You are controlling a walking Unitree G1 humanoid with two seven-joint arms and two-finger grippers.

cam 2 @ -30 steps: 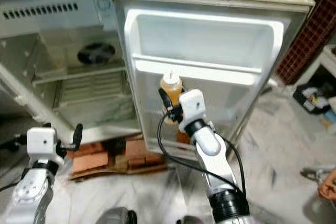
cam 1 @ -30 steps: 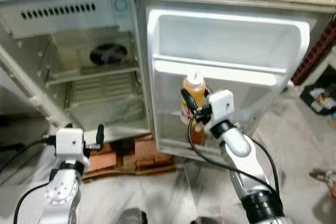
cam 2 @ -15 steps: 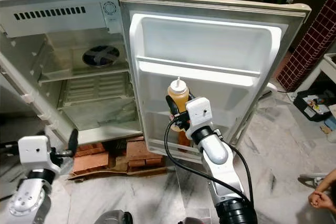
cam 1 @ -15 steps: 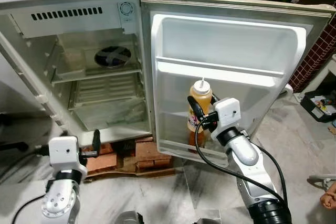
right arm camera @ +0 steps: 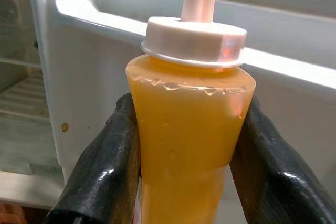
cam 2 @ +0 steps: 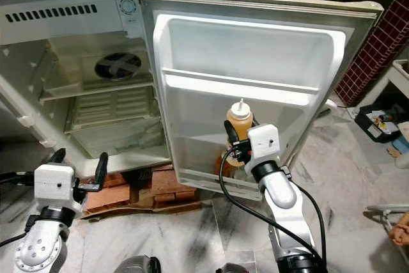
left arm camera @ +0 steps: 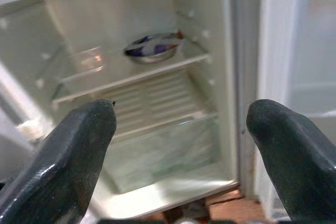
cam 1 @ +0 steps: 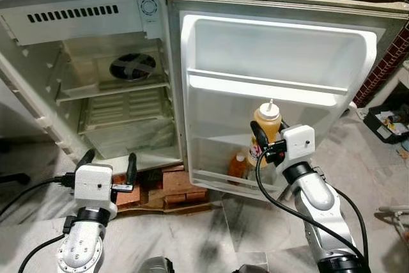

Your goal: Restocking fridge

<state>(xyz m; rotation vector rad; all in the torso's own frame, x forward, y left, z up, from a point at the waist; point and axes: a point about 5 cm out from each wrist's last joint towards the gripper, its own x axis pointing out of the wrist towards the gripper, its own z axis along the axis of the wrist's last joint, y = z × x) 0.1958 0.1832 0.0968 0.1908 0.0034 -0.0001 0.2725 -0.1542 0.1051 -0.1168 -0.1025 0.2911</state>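
**One bottle held over the door shelf, and it can tip**

One squeeze bottle (right arm camera: 190, 129) of orange sauce is between the two fingers (right arm camera: 107, 166) of my right gripper (cam 1: 268, 145), which press on both of its sides. I hold it upright at the open fridge door (cam 1: 281, 43), just above the lower door shelf (cam 1: 220, 177), beside a small orange bottle (cam 1: 238, 165). If I lower it carelessly, it may knock this neighbour or catch the shelf rail and fall. My left gripper (cam 1: 108, 165) waits spread wide and empty before the fridge.
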